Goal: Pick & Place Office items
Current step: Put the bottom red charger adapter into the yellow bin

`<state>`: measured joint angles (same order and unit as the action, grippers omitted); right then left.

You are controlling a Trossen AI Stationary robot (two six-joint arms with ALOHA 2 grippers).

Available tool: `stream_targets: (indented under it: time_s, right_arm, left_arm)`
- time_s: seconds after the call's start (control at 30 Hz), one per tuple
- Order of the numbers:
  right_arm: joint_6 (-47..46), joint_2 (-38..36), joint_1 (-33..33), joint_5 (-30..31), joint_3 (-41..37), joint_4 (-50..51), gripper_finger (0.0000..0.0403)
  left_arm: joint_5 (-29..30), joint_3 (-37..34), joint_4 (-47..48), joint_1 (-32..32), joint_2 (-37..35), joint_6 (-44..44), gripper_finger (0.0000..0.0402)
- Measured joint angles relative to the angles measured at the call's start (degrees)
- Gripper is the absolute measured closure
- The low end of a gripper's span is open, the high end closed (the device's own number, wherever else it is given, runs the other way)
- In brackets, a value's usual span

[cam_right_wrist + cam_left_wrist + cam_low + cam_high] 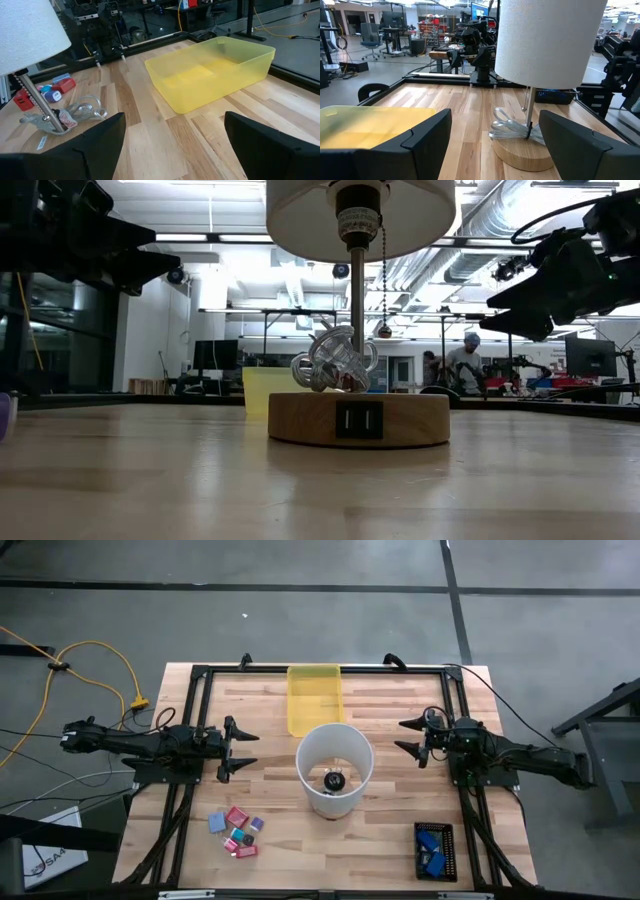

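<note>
At six o'clock on the wooden table (390, 840), the small office items (238, 832) lay clustered toward seven, pink, red, purple and light blue, untouched. Over at five sat a black holder (436, 851) with bright-blue pieces in it. Dead centre stood the lamp (335, 770), white shade up, wooden base below, its bundled cord (335, 360) coiled at the stem, right between both arms. At nine, the left gripper (238, 748) hovered with fingers spread wide, holding nothing. At three, the right gripper (412, 737) did the same, fingers apart, empty. Beyond the lamp at twelve rested the yellow tray (315, 698). Far behind was a workshop, with a person (467, 362) among benches.
</note>
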<state>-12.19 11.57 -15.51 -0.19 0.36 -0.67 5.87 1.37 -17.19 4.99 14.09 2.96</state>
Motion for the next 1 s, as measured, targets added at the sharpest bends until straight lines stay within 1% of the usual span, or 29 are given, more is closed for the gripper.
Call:
stream_targets:
  time_s: [0.83, 1.0]
  right_arm:
    - [0.0, 0.0, 0.0, 0.0, 0.0, 0.0, 0.0077]
    - [0.0, 0.0, 0.0, 0.0, 0.0, 0.0, 0.0076]
  left_arm:
    - [0.0, 0.0, 0.0, 0.0, 0.0, 0.0, 0.0109]
    - [-0.4, 0.0, 0.0, 0.0, 0.0, 4.4, 0.0109]
